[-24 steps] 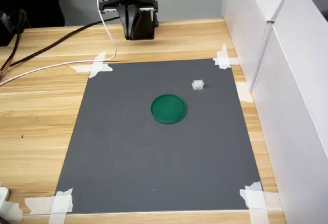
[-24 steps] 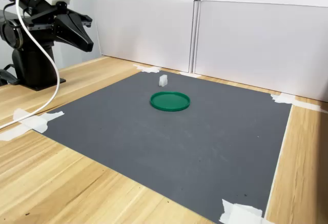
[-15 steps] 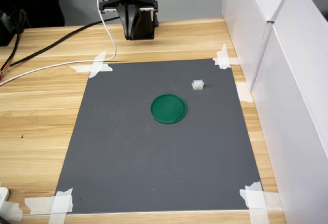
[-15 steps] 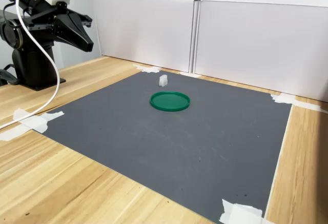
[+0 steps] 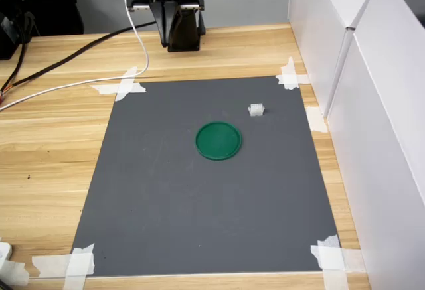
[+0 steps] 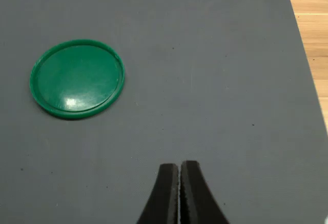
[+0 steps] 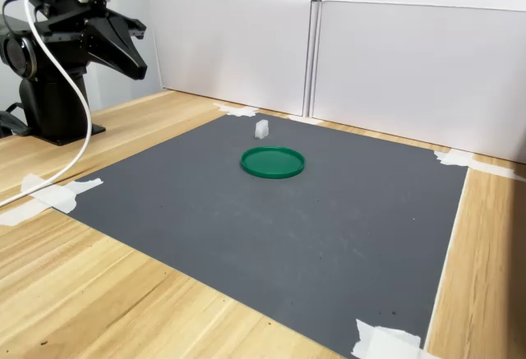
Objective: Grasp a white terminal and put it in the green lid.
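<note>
The white terminal [image 5: 256, 109] [image 7: 261, 129] stands on the grey mat, just beyond the green lid [image 5: 218, 141] [image 7: 272, 162] as the second exterior view shows it, a small gap apart. The lid lies flat with nothing in it, and it also shows in the wrist view [image 6: 77, 78]. My gripper [image 5: 172, 43] [image 7: 141, 71] hangs in the air over the wooden table near the arm's base, well away from both, at the second exterior view's left. Its black fingertips [image 6: 179, 168] are pressed together with nothing between them. The terminal is out of the wrist view.
The grey mat [image 5: 199, 190] is taped at its corners to the wooden table. White panels [image 5: 372, 104] wall off the first exterior view's right. A white cable [image 5: 66, 85] and black cables run across the table at the first exterior view's left. The arm's base [image 7: 49, 104] stands by the mat.
The gripper has shifted slightly up. The terminal and the lid have not moved.
</note>
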